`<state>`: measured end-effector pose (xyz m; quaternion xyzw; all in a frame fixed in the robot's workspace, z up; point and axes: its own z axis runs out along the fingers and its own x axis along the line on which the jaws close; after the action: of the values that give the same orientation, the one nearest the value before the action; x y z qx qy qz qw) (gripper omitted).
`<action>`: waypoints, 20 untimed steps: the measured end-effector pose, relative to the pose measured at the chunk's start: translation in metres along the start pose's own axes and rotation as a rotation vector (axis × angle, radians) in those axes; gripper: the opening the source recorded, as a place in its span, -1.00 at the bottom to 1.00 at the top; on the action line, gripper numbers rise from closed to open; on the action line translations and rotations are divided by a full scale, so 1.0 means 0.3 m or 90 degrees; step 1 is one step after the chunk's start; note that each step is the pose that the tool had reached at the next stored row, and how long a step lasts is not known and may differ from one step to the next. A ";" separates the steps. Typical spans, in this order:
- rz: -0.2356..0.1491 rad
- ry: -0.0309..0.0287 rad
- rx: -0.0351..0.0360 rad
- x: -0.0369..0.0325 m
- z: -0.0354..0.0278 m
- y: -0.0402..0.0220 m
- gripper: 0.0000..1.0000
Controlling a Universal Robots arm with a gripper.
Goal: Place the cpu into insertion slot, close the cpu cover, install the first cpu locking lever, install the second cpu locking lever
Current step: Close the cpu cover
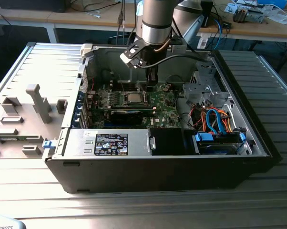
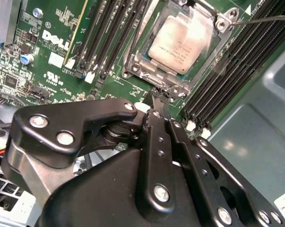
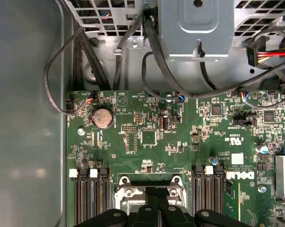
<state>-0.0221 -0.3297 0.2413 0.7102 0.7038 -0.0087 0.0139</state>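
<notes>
Since the cpu (image 2: pixel 180 42) lies seated in the insertion slot (image 2: pixel 221 24) with the cpu cover (image 2: pixel 135 59) down around it, the tool (image 2: pixel 160 97), closed on nothing visible, sits at the slot's edge, apparently to work a locking lever (image 2: pixel 265 19).

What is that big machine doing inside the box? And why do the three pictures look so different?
The grey tube coming down is a robot arm. It reaches into an open computer that lies on a metal table. One camera stands away from the arm and sees all of that. Two more cameras ride on the arm near its wrist, so they look from close up at the green board inside. The black pincer is the arm's gripper. In the second wrist view its fingers are pressed together, with the tips at the edge of the square slot. The silvery chip, the cpu, already sits in that slot. I see nothing held between the fingers.
</notes>
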 end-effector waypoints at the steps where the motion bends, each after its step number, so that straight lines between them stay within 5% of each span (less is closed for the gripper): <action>1: 0.000 0.0000 0.0000 0.000 0.000 -0.002 -0.79; 7: 0.000 0.0001 0.0003 0.000 0.007 -0.019 -0.79; 10: 0.000 0.0000 0.0114 0.000 0.017 -0.021 -0.79; 12: -0.001 0.0013 0.0115 0.000 0.018 -0.025 -0.79; 14: -0.002 0.0044 0.0115 0.000 0.019 -0.061 -0.79; 20: -0.002 0.0044 0.0115 0.000 0.019 -0.096 -0.79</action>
<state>-0.0507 -0.3297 0.2354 0.7095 0.7046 -0.0126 0.0050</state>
